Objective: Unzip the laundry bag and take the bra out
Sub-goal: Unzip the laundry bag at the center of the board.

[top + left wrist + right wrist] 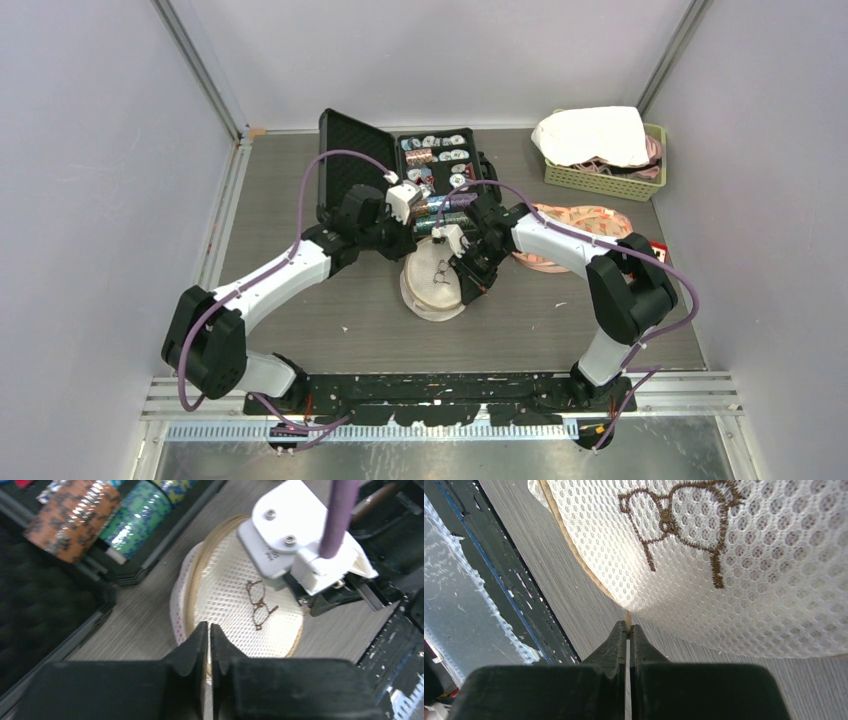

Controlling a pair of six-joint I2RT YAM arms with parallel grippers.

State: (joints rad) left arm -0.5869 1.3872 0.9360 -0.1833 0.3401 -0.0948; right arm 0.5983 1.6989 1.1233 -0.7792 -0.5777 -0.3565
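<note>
1. While both of my arms reach in over the middle of the worktop (520,335), an open black case (345,165) with rolls of patterned tape (70,517) lies just behind them, close to my left wrist. A green basket (600,185) holding white cloth stands in the far right corner, well apart. A peach-coloured patterned item (590,218) lies beside my right forearm.
2. My right arm's white wrist housing (300,545) hangs over the far part of the laundry bag (432,292) and hides that part from my left camera.
3. The laundry bag is round and of white mesh, with a beige zipper band (570,541) around its rim. It lies on the worktop between my two end effectors.
4. My left end effector (209,629) is closed, with its tips at the far left rim of the bag. I cannot tell if any mesh is pinched between them.
5. My right end effector (628,629) is closed on a thin beige tab (627,616) that sticks out from the bag's lower edge. The mesh bulges just above the tips.
6. The black rail (450,385) along the near edge of the worktop runs in front of my right end effector. Grey walls stand on both sides, and bare worktop shows to the left and right of the bag.
</note>
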